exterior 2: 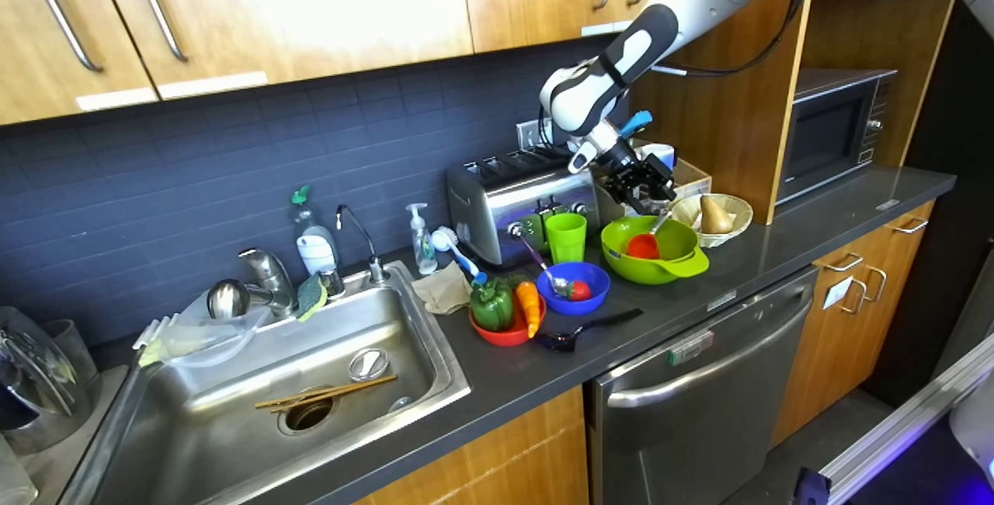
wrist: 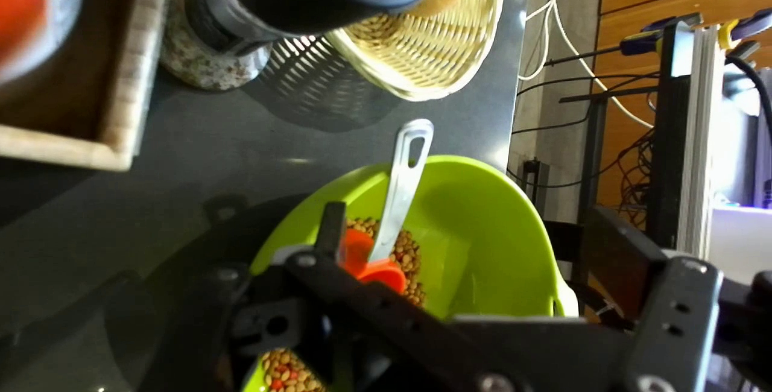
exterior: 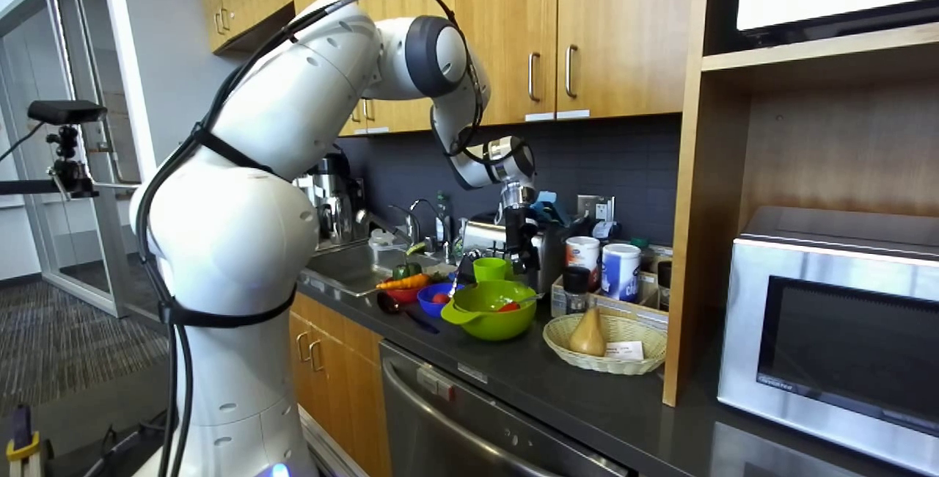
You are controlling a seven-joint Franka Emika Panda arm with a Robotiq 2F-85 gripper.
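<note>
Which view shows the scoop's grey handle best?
The wrist view: up close, it shows the grey handle full length, end hole included, crossing the rim of the green bowl. Both exterior views show it only as a small, thin strip slanting up from the bowl.

You had room in the bowl (wrist: 482, 247) beside the scoop (wrist: 384, 275); its handle (wrist: 395, 211) jutted out toward the basket (wrist: 443, 54).

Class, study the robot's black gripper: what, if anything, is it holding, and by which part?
Nothing is held: the black two-fingered gripper stands open, and the grey-handled red utensil rests ungripped in the round lime-green bowl.
</note>
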